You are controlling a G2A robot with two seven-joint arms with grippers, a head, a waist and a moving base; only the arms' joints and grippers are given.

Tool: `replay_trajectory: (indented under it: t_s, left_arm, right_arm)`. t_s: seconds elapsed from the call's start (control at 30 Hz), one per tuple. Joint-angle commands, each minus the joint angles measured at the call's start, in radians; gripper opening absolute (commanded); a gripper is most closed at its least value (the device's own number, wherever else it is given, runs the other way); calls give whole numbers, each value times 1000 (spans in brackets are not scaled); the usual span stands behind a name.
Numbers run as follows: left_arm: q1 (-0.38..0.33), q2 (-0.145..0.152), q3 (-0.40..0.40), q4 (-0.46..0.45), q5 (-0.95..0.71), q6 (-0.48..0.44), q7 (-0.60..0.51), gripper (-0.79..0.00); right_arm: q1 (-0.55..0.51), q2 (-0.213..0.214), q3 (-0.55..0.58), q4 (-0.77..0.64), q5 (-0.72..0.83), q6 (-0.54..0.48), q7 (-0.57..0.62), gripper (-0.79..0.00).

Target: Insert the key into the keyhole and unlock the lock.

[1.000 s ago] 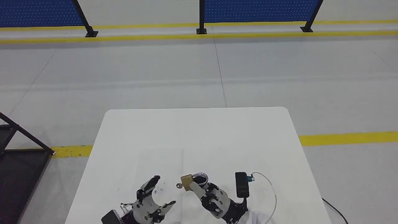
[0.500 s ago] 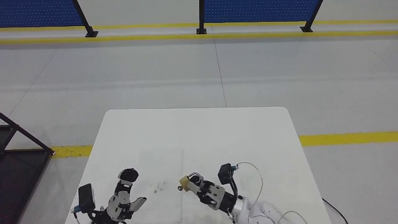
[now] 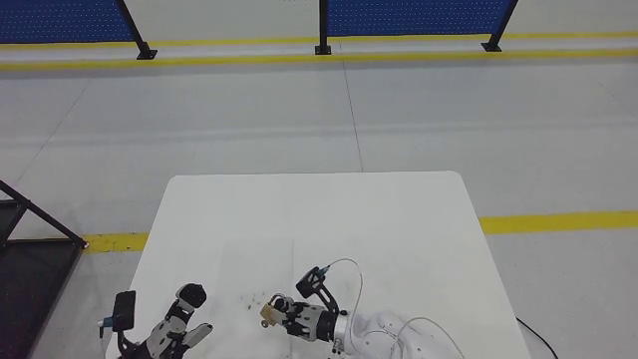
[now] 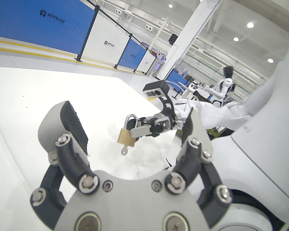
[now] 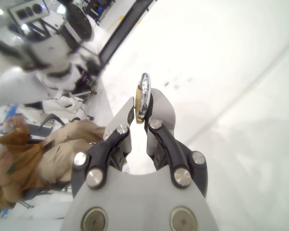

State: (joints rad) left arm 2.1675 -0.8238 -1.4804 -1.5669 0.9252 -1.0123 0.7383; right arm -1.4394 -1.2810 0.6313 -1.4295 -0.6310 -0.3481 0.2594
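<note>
A brass padlock (image 3: 270, 310) with a silver shackle hangs just above the white table (image 3: 309, 219) near its front edge. My right gripper (image 3: 284, 314) is shut on it. In the left wrist view the padlock (image 4: 126, 137) hangs from the right gripper (image 4: 134, 131), and a small silver key (image 4: 124, 150) sticks out of its underside. In the right wrist view the shackle (image 5: 144, 92) stands between the shut fingers of the right gripper (image 5: 141, 106). My left gripper (image 3: 189, 311) stands open to the left of the lock, holding nothing, and its wide-apart fingers (image 4: 71, 121) face the lock.
A few dark specks (image 3: 249, 301) mark the table just left of the lock. A black metal rack (image 3: 30, 249) stands off the table's left side. The far half of the table is bare white surface.
The right gripper has carried the padlock leftward along the table's front. The left gripper has also shifted left and stays apart from the lock.
</note>
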Motion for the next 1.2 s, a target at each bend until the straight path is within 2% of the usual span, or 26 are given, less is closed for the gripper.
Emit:
replay_trajectory:
  t_s: [0.0,0.03,0.1,0.13,0.17,0.2,0.37,0.6,0.83,0.93,1.07,1.17]
  left_arm:
    - [2,-2,-4,0,-7,0,-3,0]
    - [1,-3,-4,0,-8,0,-6,0]
    - [0,-6,-1,2,-10,3,-12,0]
    - [-2,-8,1,3,-9,6,-14,0]
    - [-3,-9,4,5,-8,7,-17,0]
    - [-6,-11,6,6,-8,6,-20,0]
    - [-18,-19,12,17,-12,8,-29,0]
    - [-24,-29,14,18,-9,21,-36,0]
    - [-23,-38,10,11,-5,28,-39,0]
    - [-21,-41,8,11,-8,34,-44,0]
    - [-21,-44,7,9,-14,40,-52,0]
    - [-21,-44,7,9,-14,40,-52,0]
  right_arm:
    - [25,-15,-28,32,-2,26,-3,-785]
    - [37,-24,-43,49,-3,37,-6,-785]
    - [57,-40,-68,77,-11,55,-15,-496]
    - [66,-46,-81,90,-21,61,-12,-428]
    - [74,-51,-91,101,-28,67,-9,-83]
    - [81,-56,-100,110,-40,76,-3,0]
    - [89,-65,-111,121,-66,80,-20,0]
    - [49,-44,-89,66,-143,74,-57,0]
    - [-38,1,-17,-49,-237,64,-146,0]
    - [-97,30,37,-118,-269,24,-209,0]
    - [-189,70,130,-212,-305,-76,-356,0]
    - [-197,73,140,-221,-309,-85,-378,-1]
